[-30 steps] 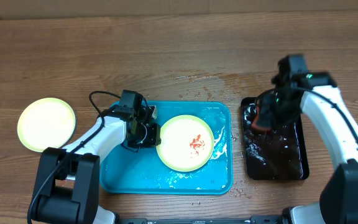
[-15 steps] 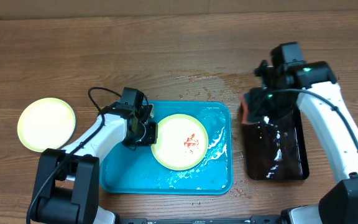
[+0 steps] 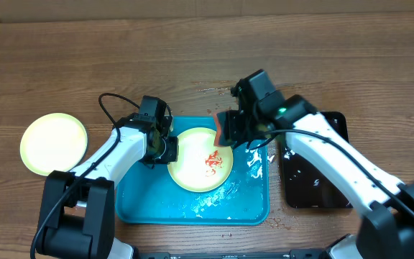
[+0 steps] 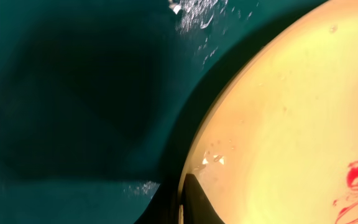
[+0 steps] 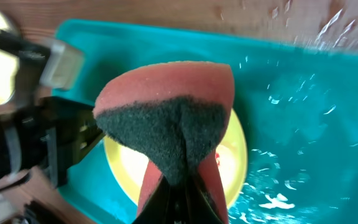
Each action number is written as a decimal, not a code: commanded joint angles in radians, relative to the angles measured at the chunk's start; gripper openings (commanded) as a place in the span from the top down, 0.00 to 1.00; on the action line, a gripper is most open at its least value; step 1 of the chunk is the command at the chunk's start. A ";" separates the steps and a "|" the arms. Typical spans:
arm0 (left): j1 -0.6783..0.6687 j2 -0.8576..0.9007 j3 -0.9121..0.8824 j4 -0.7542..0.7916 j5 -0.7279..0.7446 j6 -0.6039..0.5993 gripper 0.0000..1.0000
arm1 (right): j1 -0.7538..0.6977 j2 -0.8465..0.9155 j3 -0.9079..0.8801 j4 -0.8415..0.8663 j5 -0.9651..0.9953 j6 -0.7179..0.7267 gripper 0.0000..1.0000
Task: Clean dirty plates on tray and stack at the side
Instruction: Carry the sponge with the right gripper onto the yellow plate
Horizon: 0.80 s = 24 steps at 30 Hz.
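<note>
Robot lab: arms (image 3: pixel 336 155), wooden table (image 3: pixel 192 50)

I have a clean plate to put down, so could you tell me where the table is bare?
The table is bare along the back, behind the tray and the yellow plate on the left, and right of the black tray. The tray itself is crowded: the left gripper holds the dirty plate, and the right gripper hangs over it with the sponge.

Two plates, clean plate (image 3: pixel 54 144) at 9 o'clock and smeared plate (image 3: pixel 192 169) centre; one turquoise tray (image 3: pixel 192 208), one black tray (image 3: pixel 315 191), one sponge (image 3: pixel 222 129).
</note>
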 commanded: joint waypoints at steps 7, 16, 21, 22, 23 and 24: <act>-0.007 0.022 0.017 0.107 0.139 -0.027 0.96 | 0.111 0.111 -0.043 0.073 -0.067 0.110 0.96; -0.006 0.022 0.017 0.117 0.200 -0.013 0.96 | 0.166 0.211 -0.044 0.083 -0.072 0.190 0.96; -0.006 0.022 0.013 0.132 0.278 0.040 0.96 | 0.165 0.225 -0.044 0.122 -0.012 0.200 0.96; -0.006 0.022 0.013 0.135 0.282 0.040 0.96 | 0.165 0.225 -0.044 0.129 0.009 0.213 0.96; -0.006 0.022 0.013 0.135 0.282 0.039 0.96 | 0.165 0.226 -0.044 0.140 0.038 0.219 0.96; -0.006 0.022 0.013 0.135 0.283 0.040 0.96 | 0.165 0.226 -0.044 0.147 0.072 0.220 0.96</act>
